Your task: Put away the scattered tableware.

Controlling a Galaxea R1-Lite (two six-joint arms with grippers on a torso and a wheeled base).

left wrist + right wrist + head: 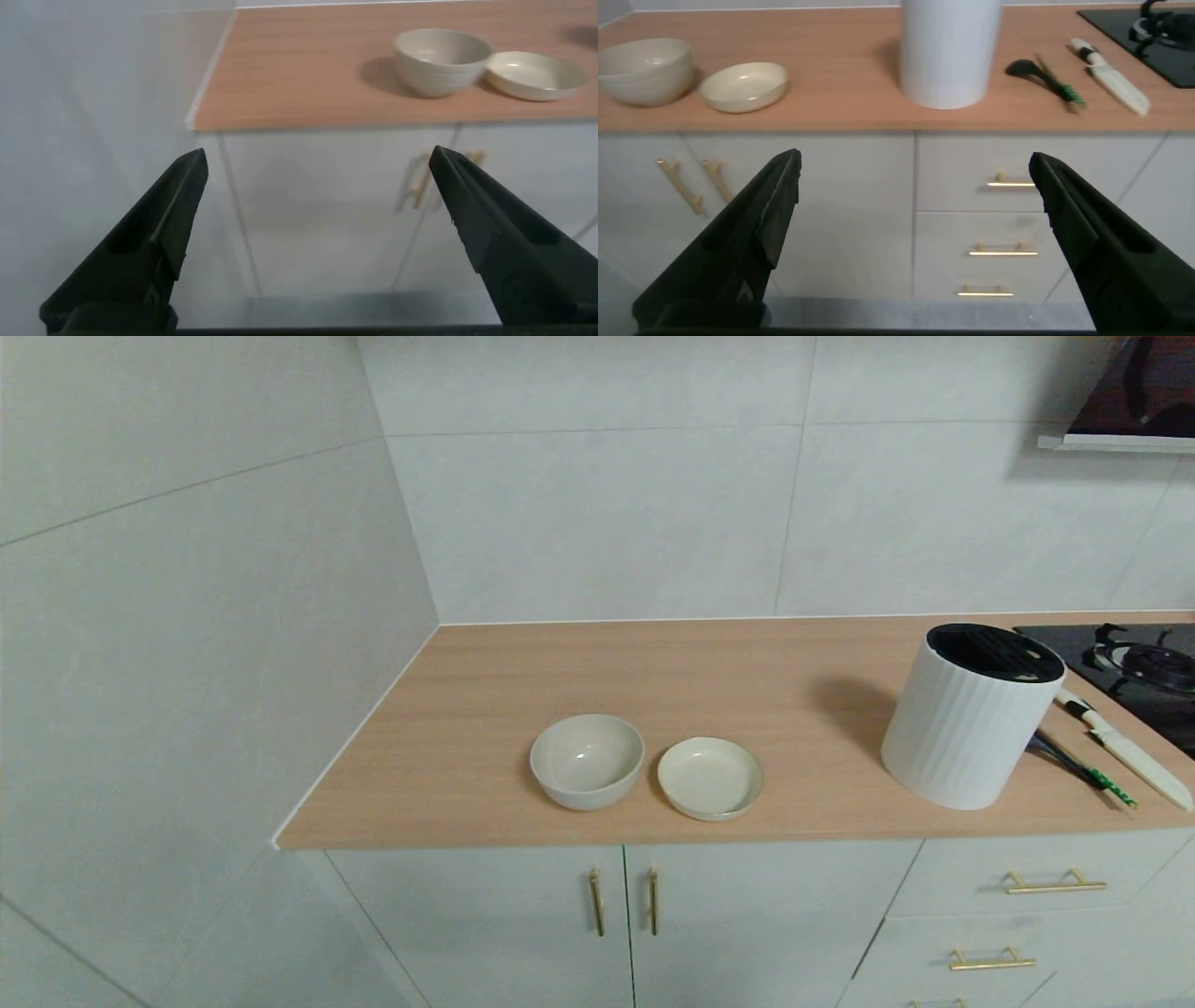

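You are in a white tiled kitchen corner with a long wooden counter [485,691]. Near its front edge, about halfway along, a pale bowl [587,761] sits just beside a shallow pale dish [709,777], with the bowl nearer the left end. Toward the right end stands a tall white holder [966,719], with a dark spoon [1060,754] and a pale knife [1134,758] lying between it and the black stove [1139,667]. Your left pincer [316,159] and right pincer [915,161] are both wide open and hold nothing, low in front of the white cupboard doors [560,933].
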